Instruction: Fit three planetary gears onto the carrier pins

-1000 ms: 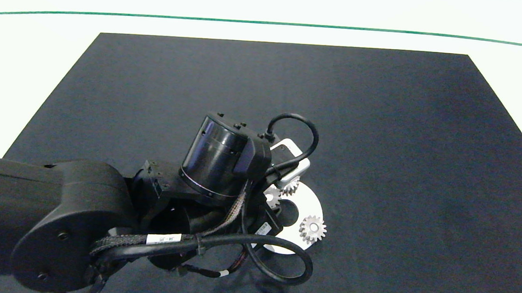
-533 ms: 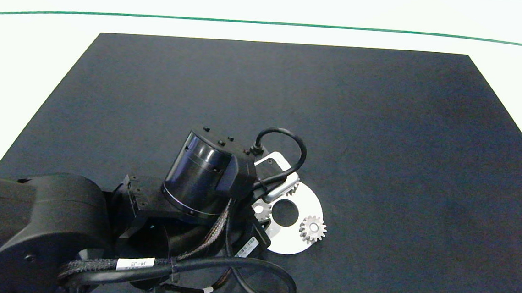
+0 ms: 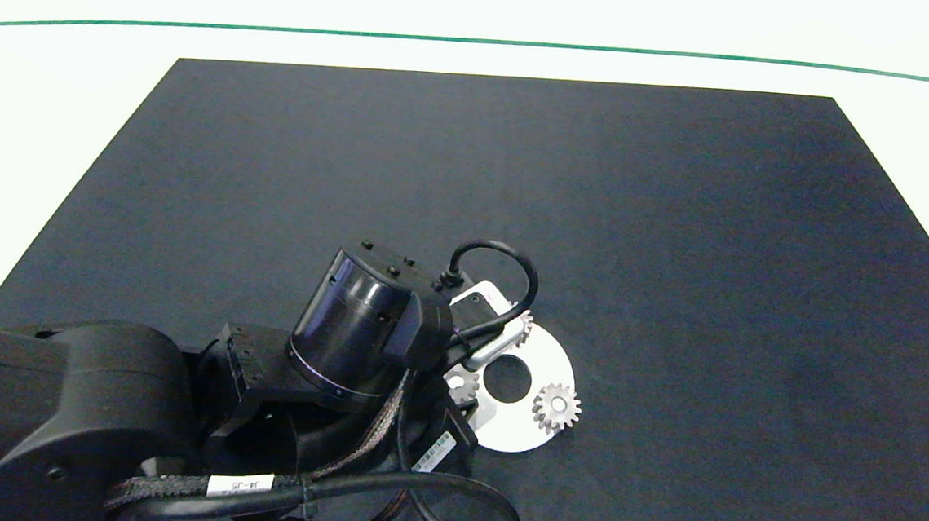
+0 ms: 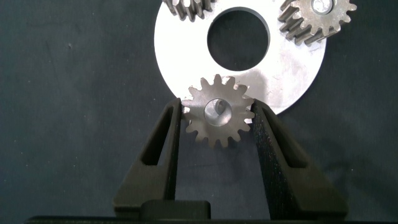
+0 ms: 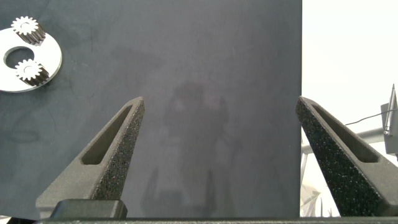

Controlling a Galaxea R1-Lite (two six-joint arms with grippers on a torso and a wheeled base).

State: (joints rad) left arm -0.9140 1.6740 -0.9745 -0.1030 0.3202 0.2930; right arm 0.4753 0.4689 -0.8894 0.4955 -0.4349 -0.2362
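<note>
We find the flat round white carrier disc (image 3: 543,364) with its large centre hole lying on the black mat (image 3: 679,226) that covers the white counter (image 3: 52,76); we take this disc as our landmark. Two small silver-grey metal spur gears sit on it; a third is held above it. One gear (image 3: 557,407) is on the disc's edge nearest the right arm's side, its bore showing a pale pin end. A second gear (image 3: 522,327) is at the disc's far edge, partly hidden under the left wrist camera. The third gear (image 4: 219,111) is above the disc's rim on the left arm's side, between the grey fingers of the left tool (image 4: 216,115).

In the left wrist view the fingers stand against the gear's teeth on both sides, so we judge the tool closed on the gear and gripping it. A pale surface shows inside the bore, but the gear is held in the air, not yet on its pin.

The right tool (image 5: 219,124) is spread wide, holding nothing, over bare mat well away from the disc.

Our judgement: the last gear is still held, not yet placed. The next move calls for bringing the held gear over its free pin and lowering it on.
</note>
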